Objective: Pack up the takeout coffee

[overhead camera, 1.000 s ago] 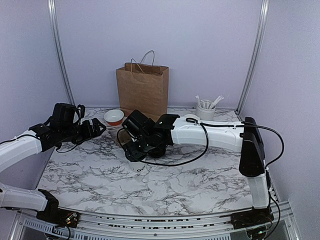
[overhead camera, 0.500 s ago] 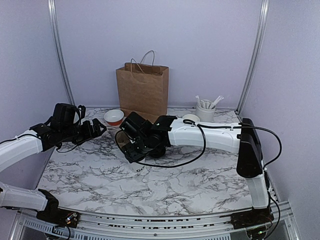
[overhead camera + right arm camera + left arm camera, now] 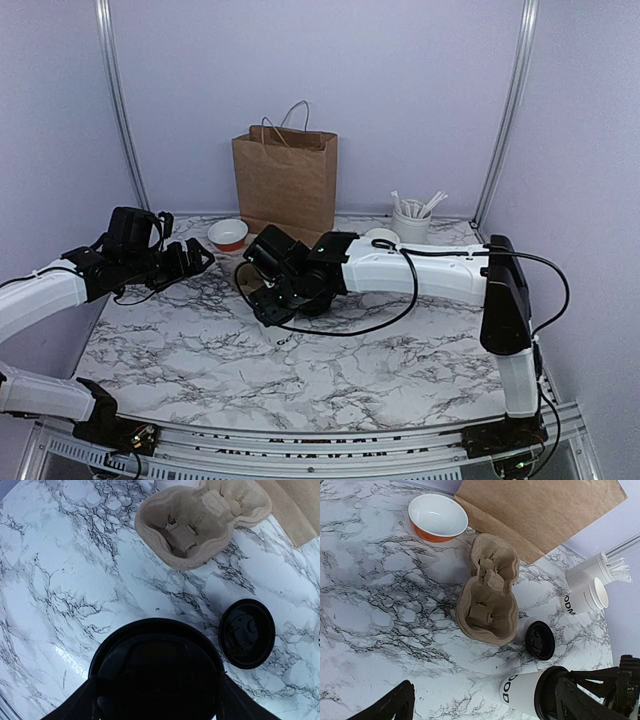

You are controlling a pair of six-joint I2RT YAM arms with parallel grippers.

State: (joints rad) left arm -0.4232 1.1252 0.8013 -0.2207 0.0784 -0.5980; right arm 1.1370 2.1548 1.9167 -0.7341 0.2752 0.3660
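My right gripper [image 3: 157, 692] is shut on the black-lidded top of a white paper cup [image 3: 527, 692] with dark block lettering near its base. The lid [image 3: 157, 672] fills the lower right wrist view. In the top view the right gripper [image 3: 265, 300] is over the middle of the table, just in front of the brown pulp cup carrier [image 3: 487, 597]. The carrier also shows in the right wrist view [image 3: 200, 522] and is empty. A loose black lid [image 3: 540, 640] lies on the marble beside it. My left gripper [image 3: 195, 258] is open and empty, to the left of the carrier.
A second white lettered cup [image 3: 585, 596] stands open beside the white cup of stirrers [image 3: 592, 570] at the back right. A brown paper bag [image 3: 285, 180] stands at the back centre. An orange bowl [image 3: 437, 516] sits left of the bag.
My right gripper with the lidded cup has shifted only slightly. The left arm has hardly moved.
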